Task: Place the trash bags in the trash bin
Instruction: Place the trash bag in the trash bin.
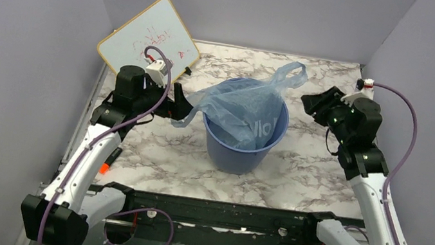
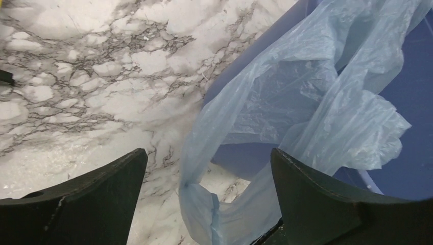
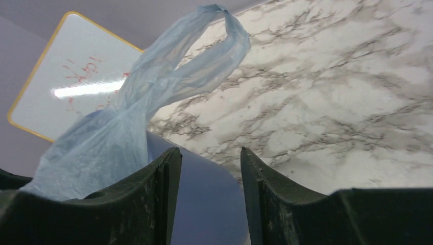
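Note:
The trash bin (image 1: 240, 149), a round blue bucket, stands mid-table. The light-blue trash bag (image 1: 249, 111) lies partly inside it. One handle sticks up at the back right and the other hangs over the left rim. My left gripper (image 1: 182, 108) is open just left of the bin. In the left wrist view the bag's handle loop (image 2: 196, 204) hangs loose between the spread fingers of the left gripper (image 2: 208, 153), beside the bin's rim (image 2: 245, 161). My right gripper (image 1: 311, 102) hovers open to the right of the bin. Only the bin's wall (image 3: 204, 204) shows behind the gap of the right gripper (image 3: 210, 150), with the bag (image 3: 127, 127) to its left.
A white board with red writing (image 1: 149, 37) leans at the back left corner. A small orange-tipped object (image 1: 106, 167) lies by the left arm. Grey walls close in the marble table (image 1: 317, 176) on three sides.

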